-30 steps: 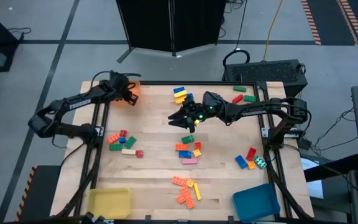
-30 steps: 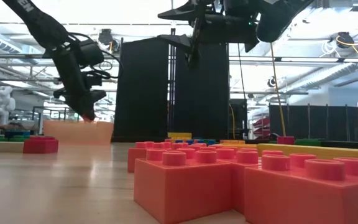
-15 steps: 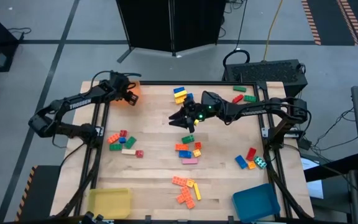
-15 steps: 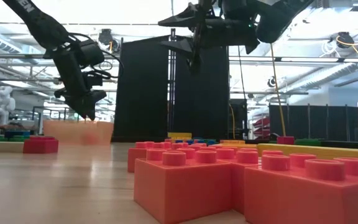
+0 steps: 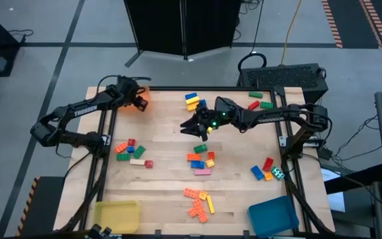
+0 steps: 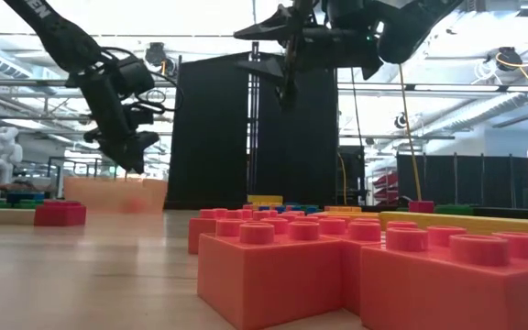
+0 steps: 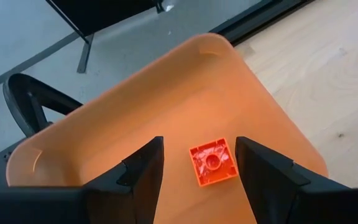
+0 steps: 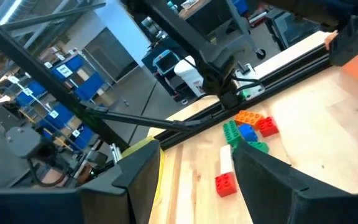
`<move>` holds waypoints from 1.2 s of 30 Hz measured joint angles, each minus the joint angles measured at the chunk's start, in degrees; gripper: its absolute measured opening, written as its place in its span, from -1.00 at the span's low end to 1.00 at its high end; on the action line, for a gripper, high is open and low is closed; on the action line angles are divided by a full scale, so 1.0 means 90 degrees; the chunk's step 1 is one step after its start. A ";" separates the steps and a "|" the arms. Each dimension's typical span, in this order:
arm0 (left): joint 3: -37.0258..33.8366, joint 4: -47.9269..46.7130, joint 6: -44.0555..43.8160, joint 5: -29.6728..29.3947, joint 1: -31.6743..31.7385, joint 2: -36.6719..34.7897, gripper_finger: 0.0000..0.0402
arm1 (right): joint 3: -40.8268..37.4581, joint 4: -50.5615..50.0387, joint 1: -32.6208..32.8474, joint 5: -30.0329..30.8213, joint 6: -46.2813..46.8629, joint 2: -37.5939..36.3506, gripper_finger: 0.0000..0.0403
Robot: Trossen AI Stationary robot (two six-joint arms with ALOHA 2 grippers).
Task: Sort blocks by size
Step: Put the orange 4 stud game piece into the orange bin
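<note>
My left gripper (image 5: 136,101) hangs open over the orange tray (image 7: 166,81) at the table's far left corner, fingers slanting down. A small red square block (image 7: 212,162) lies flat on the tray floor, just below and between the fingers, apart from them. My right gripper (image 5: 187,126) is raised above the middle of the table, level and open, with nothing between its fingers (image 8: 135,168). Loose blocks lie in clusters: left (image 5: 130,151), centre (image 5: 201,159), near (image 5: 197,202), far (image 5: 192,99) and right (image 5: 267,169).
A yellow tray (image 5: 117,216) stands at the near left corner and a blue tray (image 5: 274,216) at the near right. More blocks (image 5: 260,101) lie at the far right. A dark rail frames the table. Bare wood lies between the clusters.
My left gripper has opened over the orange tray and let go of the small red block. The block has dropped from the fingertips into the tray. Neither arm has shifted.
</note>
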 joint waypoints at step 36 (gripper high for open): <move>0.0000 0.2829 0.1123 0.1833 -0.1784 0.0000 -0.15 | 0.0010 -0.6765 -0.2308 0.0907 -0.1688 -0.1156 -0.03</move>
